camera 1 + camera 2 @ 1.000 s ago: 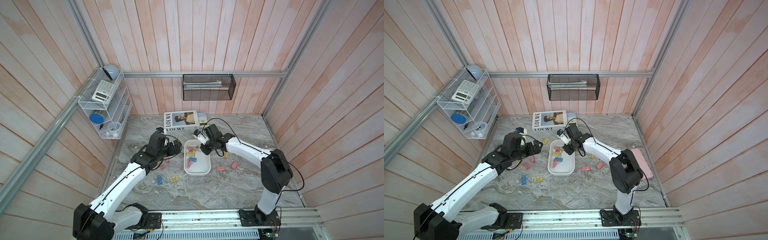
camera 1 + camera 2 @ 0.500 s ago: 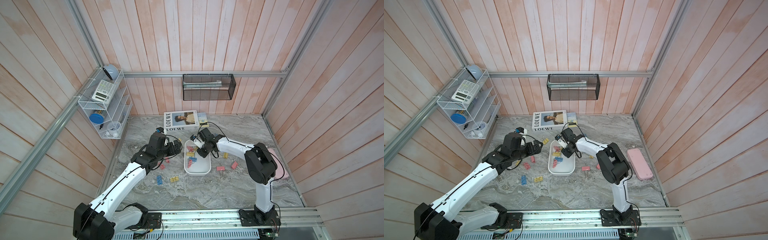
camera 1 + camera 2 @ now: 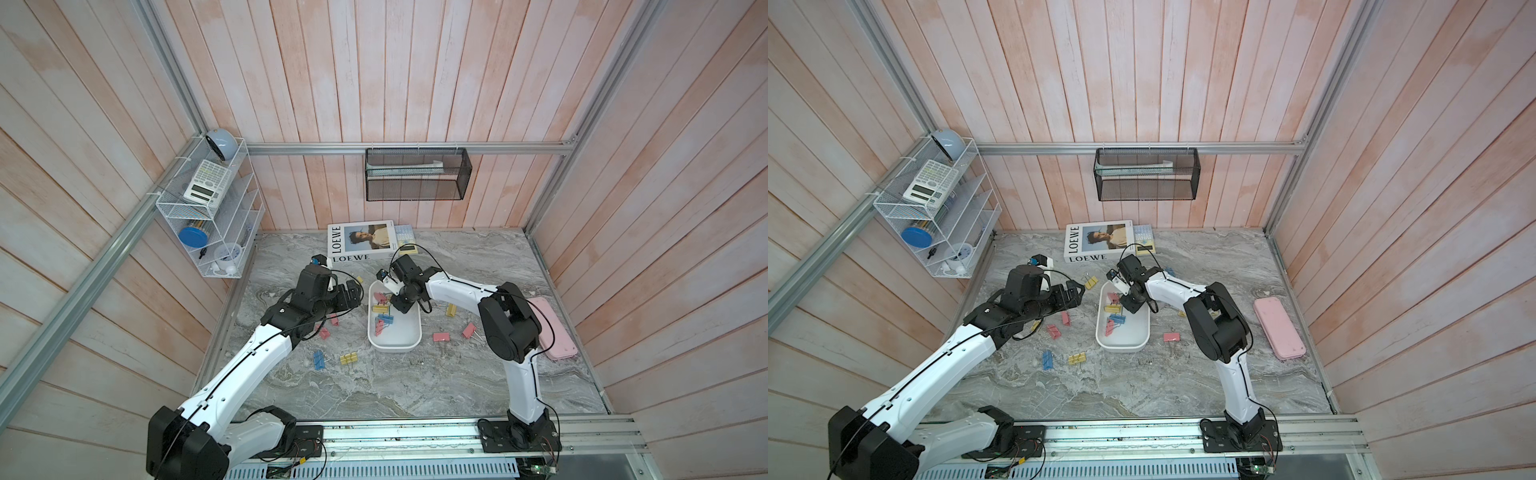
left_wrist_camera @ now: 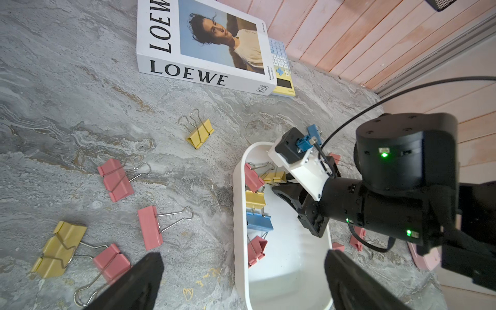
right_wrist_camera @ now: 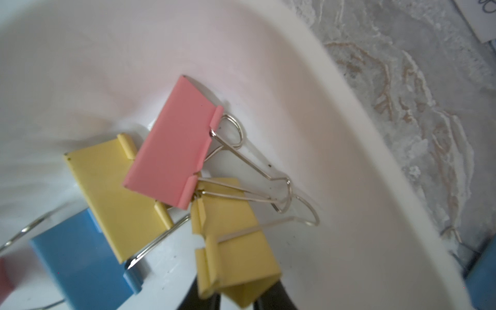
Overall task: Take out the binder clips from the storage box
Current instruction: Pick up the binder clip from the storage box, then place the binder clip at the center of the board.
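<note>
Left gripper (image 4: 244, 256): wide; above storage box (image 3: 397, 338) rim
Right gripper (image 5: 237, 295): narrow; pinching yellow binder clip (image 5: 233, 241) in box
Loose binder clips (image 3: 319, 359): tabletop (image 3: 415, 395) around box

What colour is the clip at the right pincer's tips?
Yellow clip, clearest in the right wrist view.

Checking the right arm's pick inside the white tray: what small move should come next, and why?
Probably a short, slow lift straight up. The right gripper pinches a yellow binder clip between its fingers, low in the storage box, and a pink binder clip's wire handles lie across it; a gentle rise should test the grip and untangle them.
</note>
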Robot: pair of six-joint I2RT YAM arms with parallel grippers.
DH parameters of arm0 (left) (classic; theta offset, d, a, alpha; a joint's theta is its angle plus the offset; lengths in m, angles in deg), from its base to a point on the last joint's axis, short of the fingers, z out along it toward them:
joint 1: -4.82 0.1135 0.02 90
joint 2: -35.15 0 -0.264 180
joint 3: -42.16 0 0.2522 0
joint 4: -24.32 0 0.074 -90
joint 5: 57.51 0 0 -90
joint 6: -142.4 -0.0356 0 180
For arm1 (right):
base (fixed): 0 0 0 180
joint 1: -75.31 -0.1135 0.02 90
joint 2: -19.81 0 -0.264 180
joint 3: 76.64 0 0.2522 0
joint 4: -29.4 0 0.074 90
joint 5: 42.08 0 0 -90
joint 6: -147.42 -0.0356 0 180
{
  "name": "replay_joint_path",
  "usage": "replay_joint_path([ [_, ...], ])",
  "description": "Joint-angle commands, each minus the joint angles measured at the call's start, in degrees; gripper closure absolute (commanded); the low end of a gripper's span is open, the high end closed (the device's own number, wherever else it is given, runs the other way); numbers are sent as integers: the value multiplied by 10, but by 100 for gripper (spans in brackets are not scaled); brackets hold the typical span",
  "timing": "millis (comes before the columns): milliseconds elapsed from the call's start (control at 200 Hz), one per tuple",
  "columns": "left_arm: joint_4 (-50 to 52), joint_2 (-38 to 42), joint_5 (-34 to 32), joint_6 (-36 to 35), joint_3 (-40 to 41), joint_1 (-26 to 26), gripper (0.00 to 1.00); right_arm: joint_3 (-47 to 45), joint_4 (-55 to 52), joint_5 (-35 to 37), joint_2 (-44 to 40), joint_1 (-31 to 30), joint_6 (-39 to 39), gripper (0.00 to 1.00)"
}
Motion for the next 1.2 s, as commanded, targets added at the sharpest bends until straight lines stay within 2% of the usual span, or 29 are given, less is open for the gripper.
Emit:
replay_joint_path([
  [0, 6, 1, -3, -9, -2, 4, 0, 9, -35, -6, 13, -2, 2, 92],
  [35, 7, 1, -4, -9, -2, 5, 0, 7, -34, -7, 10, -2, 3, 100],
  [360, -1, -2, 2, -5, -3, 5, 0, -25, -28, -18, -75, -1, -17, 100],
  [615, -18, -10, 12, 3, -7, 5, 0, -70, -44, -58, -179, 27, -88, 100],
  [760, -27, -17, 11, 7, -11, 2, 0, -107, -39, -115, -232, 82, -170, 100],
  [825, -25, -21, -1, 5, -16, -1, 0, -127, -25, -130, -249, 114, -237, 100],
  [900, -29, -24, -6, 8, -19, -4, 0, -150, -3, -181, -260, 159, -276, 100],
  [1085, -30, -29, -5, 11, -27, -10, 0, -189, 47, -247, -254, 258, -362, 100],
  [1195, -27, -26, -6, 11, -27, -13, 0, -194, 85, -304, -223, 317, -429, 100],
])
